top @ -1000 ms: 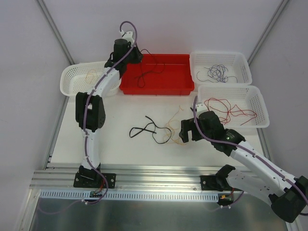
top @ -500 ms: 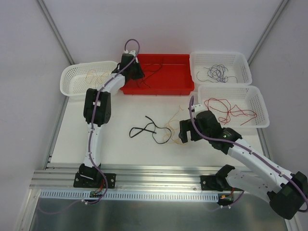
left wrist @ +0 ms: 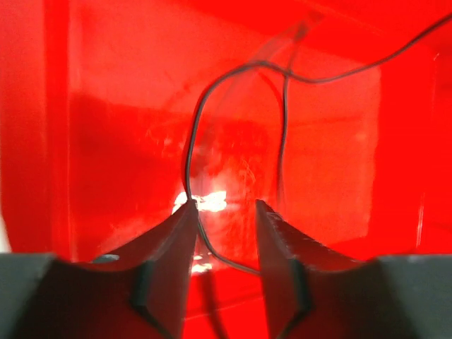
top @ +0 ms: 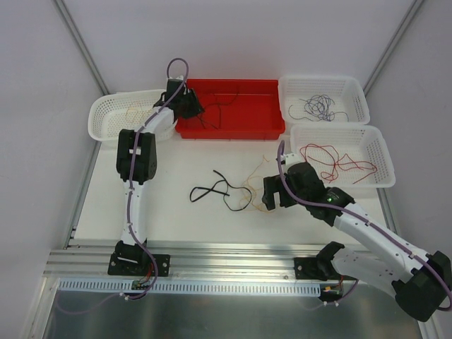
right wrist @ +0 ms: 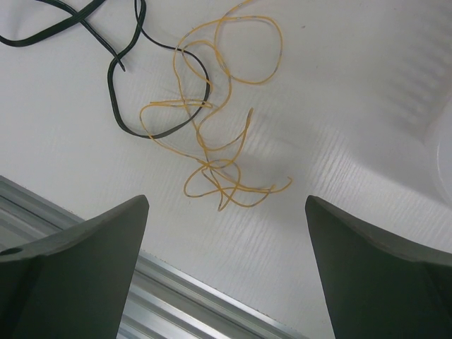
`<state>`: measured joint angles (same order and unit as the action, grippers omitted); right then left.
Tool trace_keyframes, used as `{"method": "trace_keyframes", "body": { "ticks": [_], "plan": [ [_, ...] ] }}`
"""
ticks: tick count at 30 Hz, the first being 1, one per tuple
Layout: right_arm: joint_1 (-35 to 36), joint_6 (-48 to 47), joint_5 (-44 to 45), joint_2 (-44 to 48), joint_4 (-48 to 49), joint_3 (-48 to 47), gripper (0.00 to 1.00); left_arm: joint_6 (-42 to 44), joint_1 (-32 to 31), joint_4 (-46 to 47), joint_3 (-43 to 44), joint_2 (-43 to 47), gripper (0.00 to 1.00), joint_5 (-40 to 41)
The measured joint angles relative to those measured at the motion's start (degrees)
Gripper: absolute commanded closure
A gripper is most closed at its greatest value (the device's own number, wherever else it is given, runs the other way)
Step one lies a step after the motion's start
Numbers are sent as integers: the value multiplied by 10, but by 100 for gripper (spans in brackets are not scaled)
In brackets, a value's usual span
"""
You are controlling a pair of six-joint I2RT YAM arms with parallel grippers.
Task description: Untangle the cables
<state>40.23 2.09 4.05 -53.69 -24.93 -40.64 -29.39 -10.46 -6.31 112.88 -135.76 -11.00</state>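
Note:
My left gripper (top: 192, 106) reaches into the left end of the red bin (top: 254, 128). Its jaws stand a little apart in the left wrist view (left wrist: 224, 206). A black cable (left wrist: 195, 134) runs up along the left finger (left wrist: 173, 240) and crosses the gap; it lies loose in the bin (top: 212, 113). My right gripper (top: 272, 192) is wide open (right wrist: 226, 201) and empty, just above a curly yellow-tan cable (right wrist: 212, 152) on the table (top: 256, 189). That cable overlaps a second black cable (right wrist: 120, 92) lying to its left (top: 212, 189).
A white basket (top: 102, 123) at the left holds yellow-tan wires (top: 134, 109). Two white baskets at the right hold purple-blue wires (top: 318, 106) and red wires (top: 339, 161). An aluminium rail (right wrist: 212, 311) runs along the table's near edge.
My left gripper has swung left and down into the red bin's left end, with the black cable now slack in the bin. The right gripper has barely shifted.

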Motion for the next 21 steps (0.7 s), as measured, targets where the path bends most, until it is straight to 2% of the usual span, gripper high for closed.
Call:
{"method": "trace_keyframes", "body": {
  "ticks": [5,6,13,17,21],
  "plan": [
    [0,1,0,9,-7,0,1,3,-4,-6,-23,23,38,2],
    [0,1,0,10,-7,0,1,5,-4,-9,-28,32,31,2],
    [0,7,-4,25,-12,0,2,21,-5,-15,-66,141,10,3],
    [0,7,-6,35,-16,-1,2,33,-6,-12,-105,219,4,7],
    [0,6,-17,36,-22,-4,2,49,-16,-15,-151,281,3,8]
  ]
}}
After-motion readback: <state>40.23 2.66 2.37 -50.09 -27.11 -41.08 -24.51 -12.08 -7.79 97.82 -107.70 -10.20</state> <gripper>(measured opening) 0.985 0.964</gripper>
